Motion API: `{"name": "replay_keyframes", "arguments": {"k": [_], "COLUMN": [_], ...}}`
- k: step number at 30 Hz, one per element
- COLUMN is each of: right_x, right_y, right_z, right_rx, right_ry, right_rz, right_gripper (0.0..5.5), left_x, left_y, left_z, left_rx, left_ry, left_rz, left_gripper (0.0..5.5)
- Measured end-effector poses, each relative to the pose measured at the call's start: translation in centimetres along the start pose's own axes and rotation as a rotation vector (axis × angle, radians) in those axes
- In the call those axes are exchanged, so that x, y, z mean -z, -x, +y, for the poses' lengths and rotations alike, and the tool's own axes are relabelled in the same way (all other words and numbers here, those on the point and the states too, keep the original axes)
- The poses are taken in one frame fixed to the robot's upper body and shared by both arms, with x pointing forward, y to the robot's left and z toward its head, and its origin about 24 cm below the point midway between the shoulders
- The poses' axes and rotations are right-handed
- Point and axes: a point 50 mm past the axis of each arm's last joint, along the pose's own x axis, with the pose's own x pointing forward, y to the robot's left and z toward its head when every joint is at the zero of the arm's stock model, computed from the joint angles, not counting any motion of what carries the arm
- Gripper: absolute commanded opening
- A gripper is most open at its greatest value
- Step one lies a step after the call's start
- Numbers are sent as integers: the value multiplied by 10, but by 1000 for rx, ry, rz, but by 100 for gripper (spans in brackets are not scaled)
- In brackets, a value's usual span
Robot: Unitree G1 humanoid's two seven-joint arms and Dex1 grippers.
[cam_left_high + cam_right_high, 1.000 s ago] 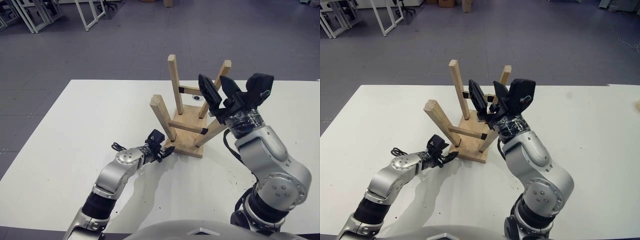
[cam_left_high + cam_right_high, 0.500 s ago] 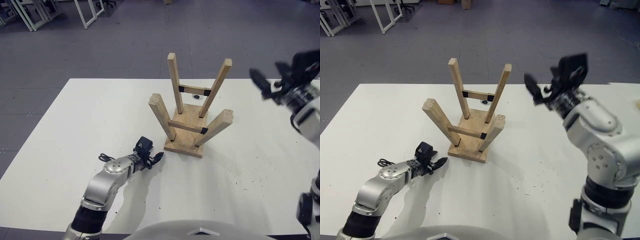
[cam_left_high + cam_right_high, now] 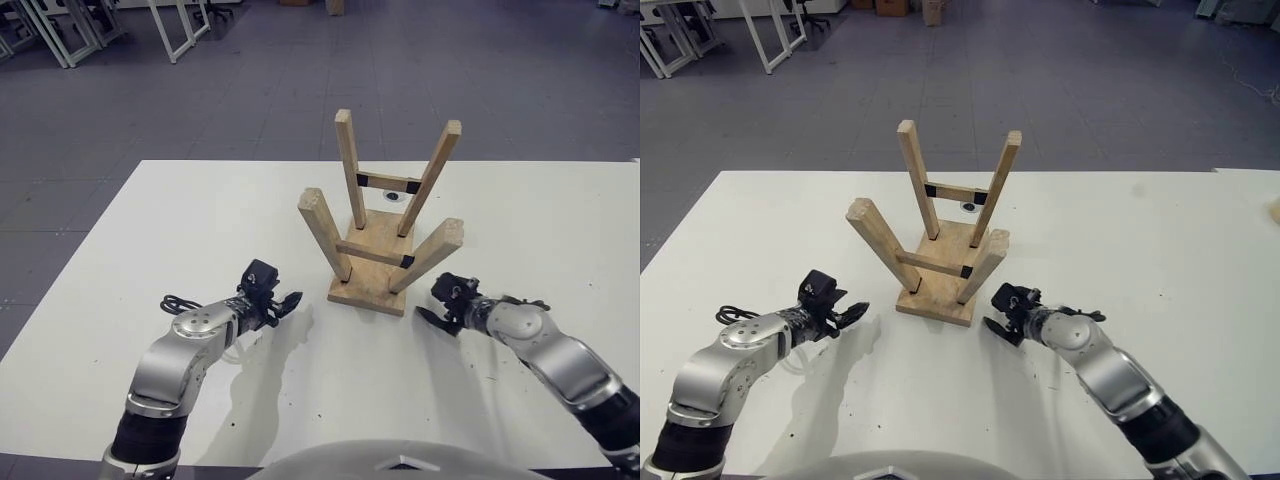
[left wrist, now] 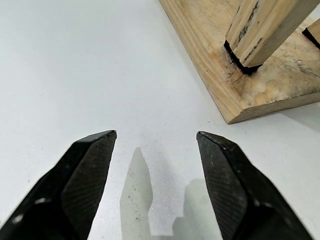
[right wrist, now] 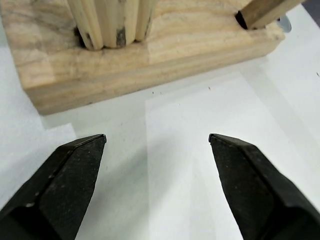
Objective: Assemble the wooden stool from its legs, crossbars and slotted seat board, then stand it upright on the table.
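Stool (image 3: 372,250) inverted at frame centre, lying between left gripper (image 3: 288,303) and right gripper (image 3: 430,303), both part open, neither touching it.

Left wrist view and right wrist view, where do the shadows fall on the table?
Left wrist view: the left hand casts a pale grey shadow on the table between its open fingers. Right wrist view: the seat board throws a soft shadow band onto the table along its edge.
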Motion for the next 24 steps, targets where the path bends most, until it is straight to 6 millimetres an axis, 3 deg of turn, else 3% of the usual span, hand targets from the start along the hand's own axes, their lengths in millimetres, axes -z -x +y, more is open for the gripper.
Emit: {"name": "replay_keyframes", "arguments": {"k": [2, 5, 9, 15, 18, 21, 24], "right_x": [-14, -45, -61, -34, -16, -3, -1], "right_y": [-9, -22, -25, 2, 27, 43, 45], "right_z": [11, 50, 49, 22, 8, -17, -20], "right_rx": [-42, -210, -189, -159, -217, -171, -191], "right_ry": [-20, -84, -117, -166, -237, -224, -225], "right_rz": [-53, -163, -217, -175, -161, -121, -131], "right_gripper": [380, 380, 380, 380, 377, 377, 377], "left_x": [-2, -3, -8, -31, -45, -66, -80], "left_y": [6, 16, 25, 46, 61, 61, 53], "left_z": [6, 25, 42, 27, 11, 7, 11], "left_rx": [4, -33, -56, 243, 433, 436, 366], "left_ry": [-9, -8, -14, -78, -99, -154, -192], "left_rz": [7, 24, 12, -93, -125, -195, -247], "left_gripper": [296, 296, 296, 296, 347, 347, 347]}}
